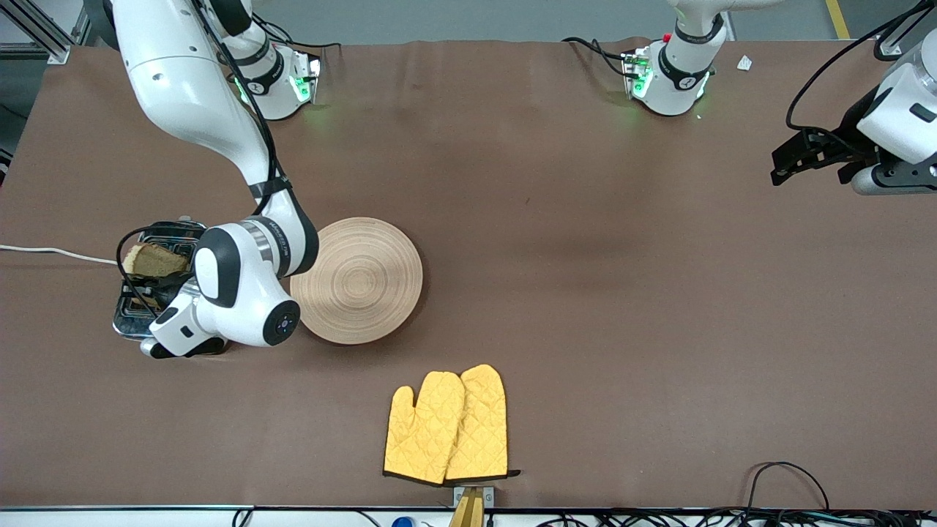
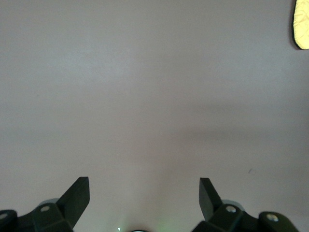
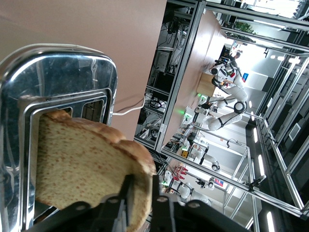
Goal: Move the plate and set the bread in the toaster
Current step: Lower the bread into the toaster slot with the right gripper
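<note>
bread (image 1: 155,260) over toaster (image 1: 132,322), perhaps touching | plate (image 1: 359,280) beside toaster

The toaster (image 3: 63,82) has a shiny chrome top that reflects like a mirror. The bread (image 3: 82,169) looks porous and matt, with a darker, rougher crust. The plate (image 1: 362,282) is pale wood, matt, with fine ring grooves. The table (image 1: 585,256) is covered with a brown matt sheet, slightly creased. The oven mitts (image 1: 448,426) are yellow quilted cloth with dark edging. The arms have glossy white plastic shells.
</note>
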